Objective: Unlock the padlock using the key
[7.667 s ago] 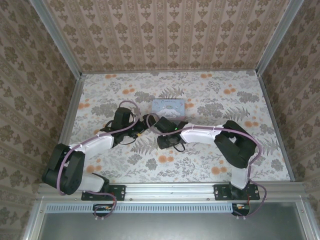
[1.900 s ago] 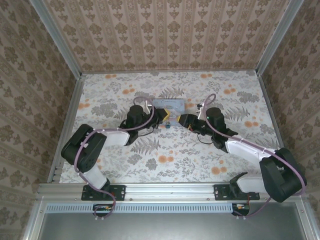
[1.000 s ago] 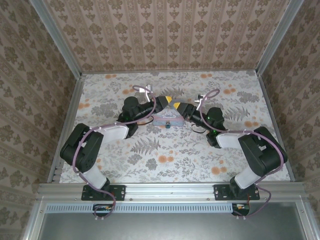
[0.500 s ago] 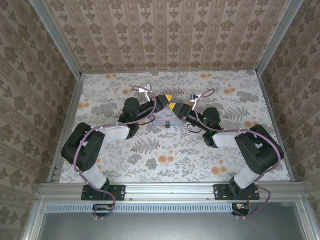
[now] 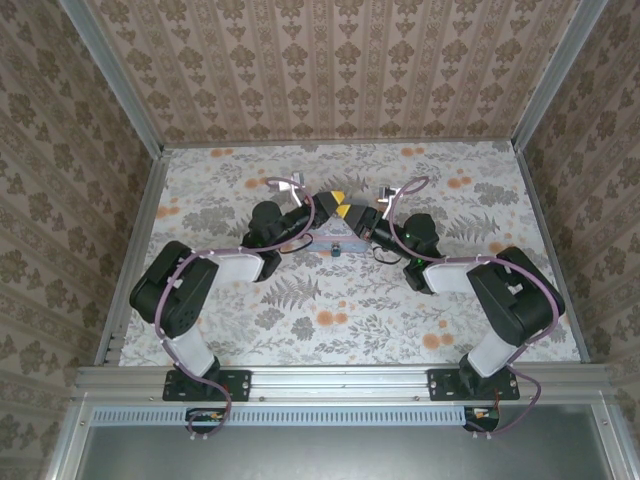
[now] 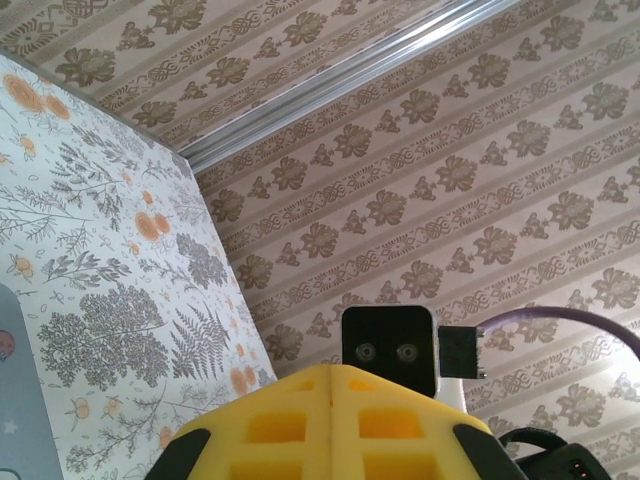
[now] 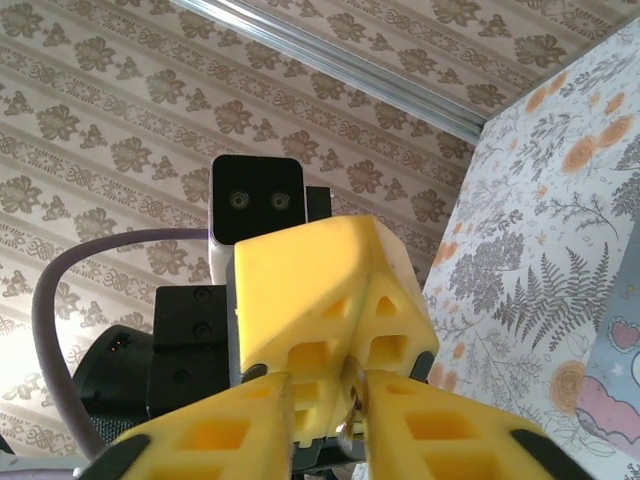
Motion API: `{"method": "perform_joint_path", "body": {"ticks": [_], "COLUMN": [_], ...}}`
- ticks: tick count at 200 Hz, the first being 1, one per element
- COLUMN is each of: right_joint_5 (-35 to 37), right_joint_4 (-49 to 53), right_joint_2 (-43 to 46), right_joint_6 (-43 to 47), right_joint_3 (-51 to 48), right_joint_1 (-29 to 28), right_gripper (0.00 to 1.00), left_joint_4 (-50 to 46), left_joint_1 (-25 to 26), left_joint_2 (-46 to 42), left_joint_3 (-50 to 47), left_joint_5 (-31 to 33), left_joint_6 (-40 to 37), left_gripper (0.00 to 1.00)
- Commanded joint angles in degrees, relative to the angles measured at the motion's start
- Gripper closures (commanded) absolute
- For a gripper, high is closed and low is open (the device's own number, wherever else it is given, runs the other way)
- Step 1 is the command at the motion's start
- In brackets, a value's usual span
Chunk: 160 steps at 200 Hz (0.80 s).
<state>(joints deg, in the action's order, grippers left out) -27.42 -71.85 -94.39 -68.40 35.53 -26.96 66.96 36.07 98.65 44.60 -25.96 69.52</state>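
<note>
Both arms are raised above the pastel tin (image 5: 330, 238), and their yellow fingertips meet in the air. My left gripper (image 5: 335, 198) is shut; in the left wrist view its pads (image 6: 330, 372) press together with no gap. In the right wrist view the left gripper (image 7: 340, 290) points into my right gripper (image 7: 328, 380), whose fingers stand apart around those tips. The key (image 7: 353, 406), a thin metallic sliver, sticks out of the left gripper's seam and lies against the right gripper's right finger. The tiny teal padlock (image 5: 338, 251) hangs at the front of the tin.
The floral table (image 5: 450, 300) is walled by patterned panels on three sides, with metal rails along the left and right edges. The tin's pale blue corner (image 6: 8, 400) shows low in the left wrist view. Purple cables loop off both wrists.
Within the last few seconds both grippers lifted from either side of the tin and drew together until their tips met above it. The tin and padlock stayed put.
</note>
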Motion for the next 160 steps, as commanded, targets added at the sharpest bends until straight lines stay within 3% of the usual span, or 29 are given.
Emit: {"method": "perform_joint_path", "body": {"ticks": [1,35,64,82,92,107,120,160], "right_joint_5": [1.1,2.2,3.1,3.2,3.0,2.9,2.8,1.7], "right_joint_4": [-3.0,-2.9,-2.9,-2.9,-2.9,-2.9,-2.6,0.1], "right_joint_2": [-0.9,-1.6,-1.6,-1.5,-1.2,-0.5,0.2,2.3], "right_joint_6": [-0.6,-0.9,-1.1,-1.3,-1.3,-1.2,-1.0,0.4], "right_joint_3": [1.8,2.4,2.6,2.3,2.0,1.2,0.4,-0.9], "right_joint_1": [-0.4,-0.4,-0.4,-0.1,0.0,0.3,0.6,1.1], "right_gripper": [0.79,0.85,1.00,1.00,1.00,1.00,1.00,1.00], "left_joint_4": [3.8,3.8,3.7,3.1,2.4,0.3,-1.2,-7.8], "left_joint_1": [0.9,1.5,2.0,1.9,1.7,0.7,-0.3,-3.8], "left_joint_2": [0.7,0.2,-0.5,-1.3,-2.2,-4.1,-5.9,-11.6], "left_joint_3": [-1.0,-1.2,-1.8,-2.1,-2.2,-2.8,-3.5,-4.8], "left_joint_5": [0.6,0.9,1.3,1.2,1.2,1.6,2.0,1.4], "left_joint_6": [1.6,1.6,1.4,0.7,0.0,-0.7,-1.4,-3.2], "left_gripper": [1.00,1.00,1.00,1.00,0.91,0.65,0.53,0.39]}}
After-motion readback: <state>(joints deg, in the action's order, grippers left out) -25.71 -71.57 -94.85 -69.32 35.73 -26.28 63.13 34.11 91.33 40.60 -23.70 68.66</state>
